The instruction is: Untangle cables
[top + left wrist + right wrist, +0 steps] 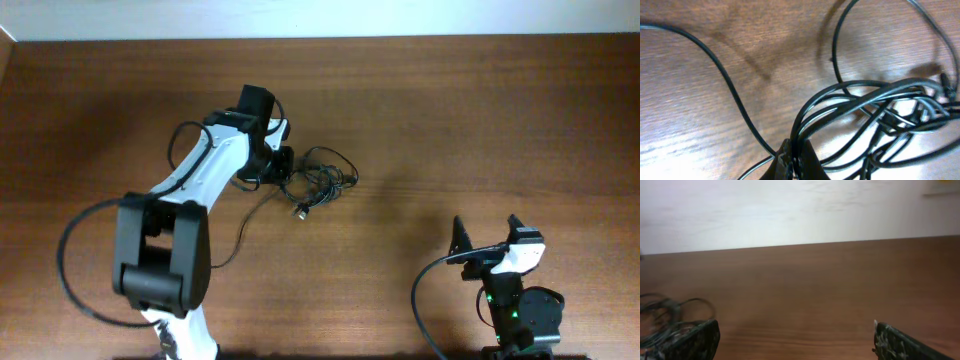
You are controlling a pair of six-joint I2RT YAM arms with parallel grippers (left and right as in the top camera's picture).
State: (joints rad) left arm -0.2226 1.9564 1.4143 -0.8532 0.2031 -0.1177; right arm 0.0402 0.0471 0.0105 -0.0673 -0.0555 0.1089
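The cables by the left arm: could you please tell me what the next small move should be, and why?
Probably a short lift and pull away from the clump. The left end effector looks shut on a few strands of the cables, the rest lies tangled on the table, and the right end effector stands open, far off.

Tangled black cables (pixel 320 180) mid-table

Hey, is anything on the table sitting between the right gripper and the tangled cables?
Nothing visible does. Only wooden table lies between the open right gripper and the cables. The left gripper is shut on them at the tangle's far side.
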